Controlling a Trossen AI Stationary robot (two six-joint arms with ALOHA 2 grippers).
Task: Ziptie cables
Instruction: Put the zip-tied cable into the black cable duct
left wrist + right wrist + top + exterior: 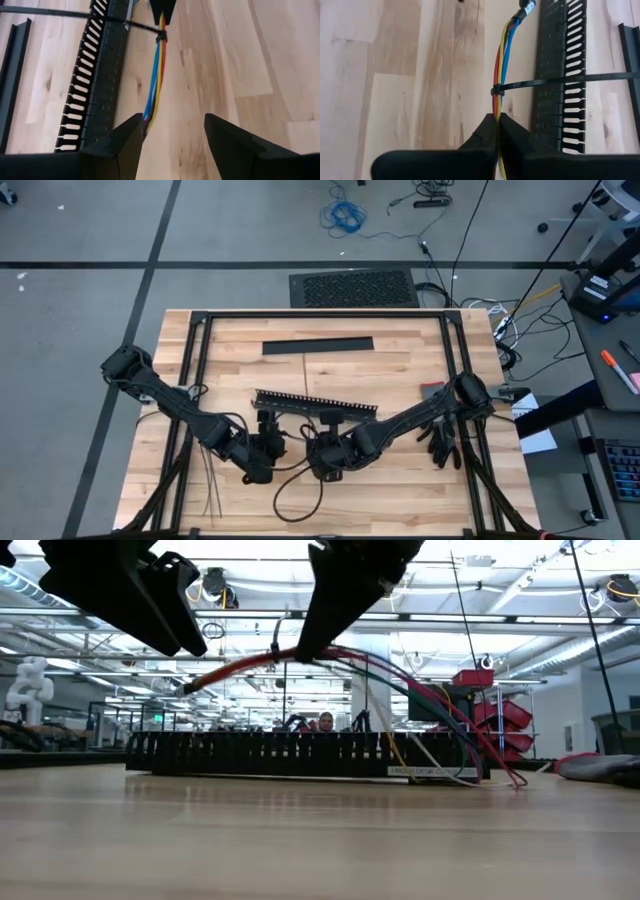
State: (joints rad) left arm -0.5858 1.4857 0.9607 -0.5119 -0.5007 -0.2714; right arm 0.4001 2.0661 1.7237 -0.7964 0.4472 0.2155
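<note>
Where the right end effector (497, 122) pinches, cables (501, 70) lengthwise alongside duct (555, 75).

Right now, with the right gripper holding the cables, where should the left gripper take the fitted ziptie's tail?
Grip the free tail of the ziptie where it crosses the black duct, away from its head on the cables. The open left gripper should close across the flat strip, then pull away from the right gripper.

surface: light wooden table (400, 350) with a black frame | on it: long black slotted duct (315, 402) across the middle | flat dark strip (318, 346) nearer the far edge | loose zipties (210, 480) near the front left | dark glove-like item (442, 442) on the right | small red object (432, 389) by the right rail
</note>
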